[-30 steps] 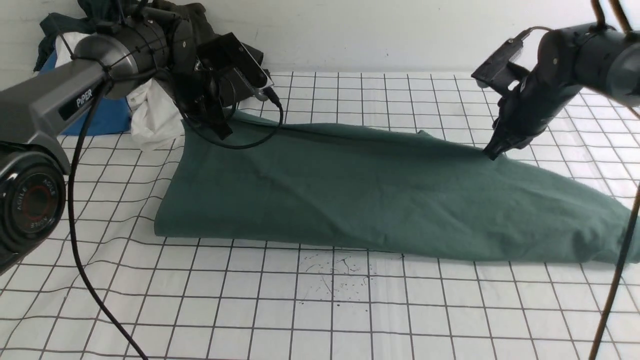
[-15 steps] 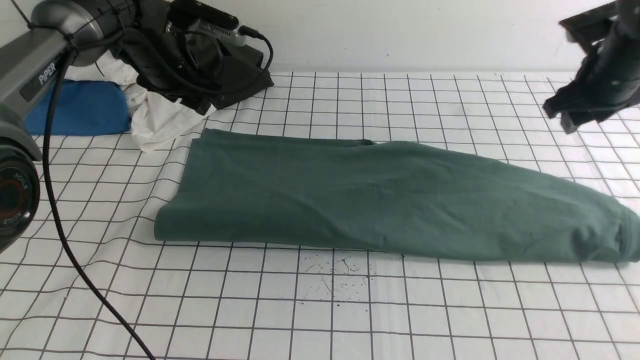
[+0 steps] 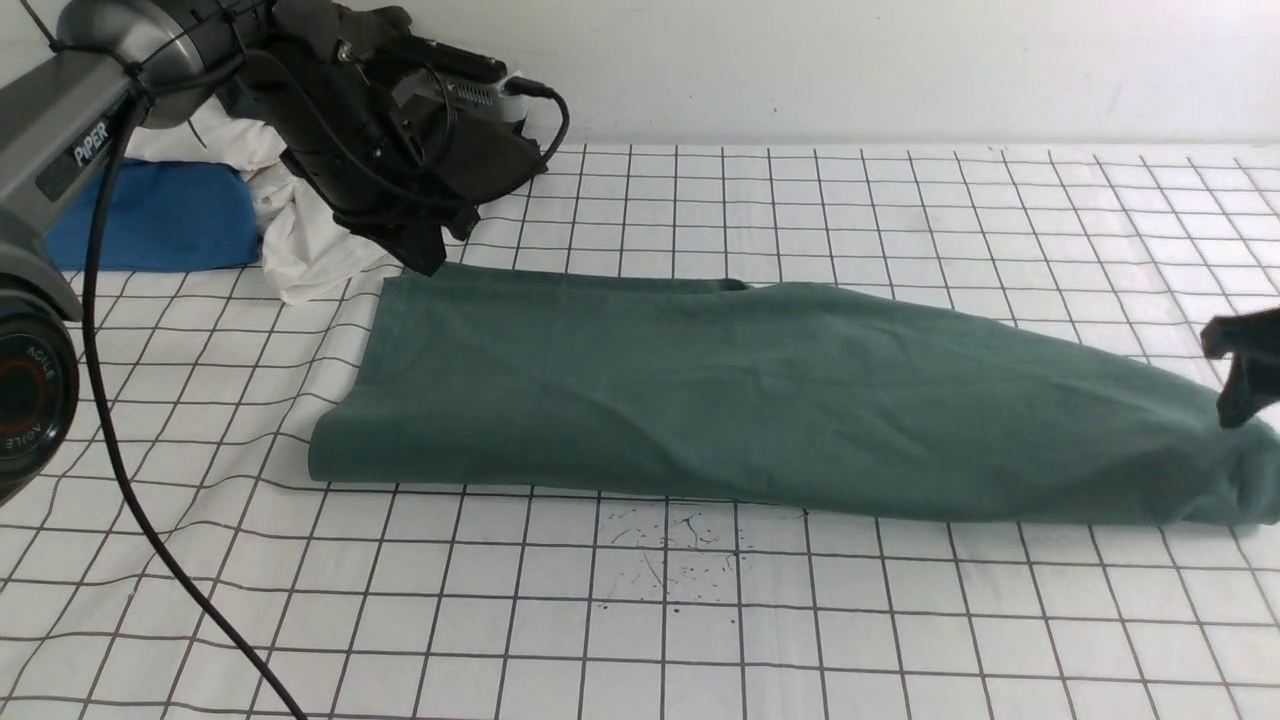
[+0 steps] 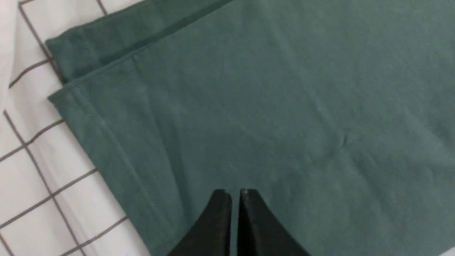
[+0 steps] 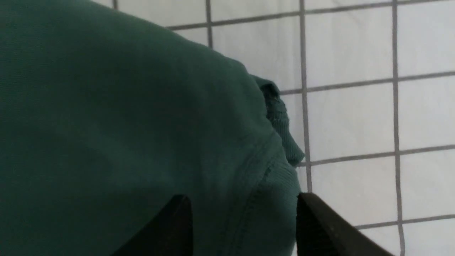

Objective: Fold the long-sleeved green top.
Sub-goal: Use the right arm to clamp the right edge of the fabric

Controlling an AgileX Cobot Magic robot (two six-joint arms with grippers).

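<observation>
Green long-sleeved top [image 3: 760, 400]: soft, limp, light; I'd pinch corners. Left end effector [image 4: 234, 195] closed, empty; right end effector [image 5: 241, 202] agape astride fabric.

Wears matte grey on the left arm [image 3: 60, 150], stamped with white "PiPER" lettering, then goes black at the bulky wrist housing [image 3: 370, 140]. Shows a round black joint cap [image 3: 25, 395] with a red ring, a loose black cable [image 3: 120, 480], and black, tapered fingers on the left gripper [image 4: 234, 193] and right gripper [image 5: 243, 197].
</observation>
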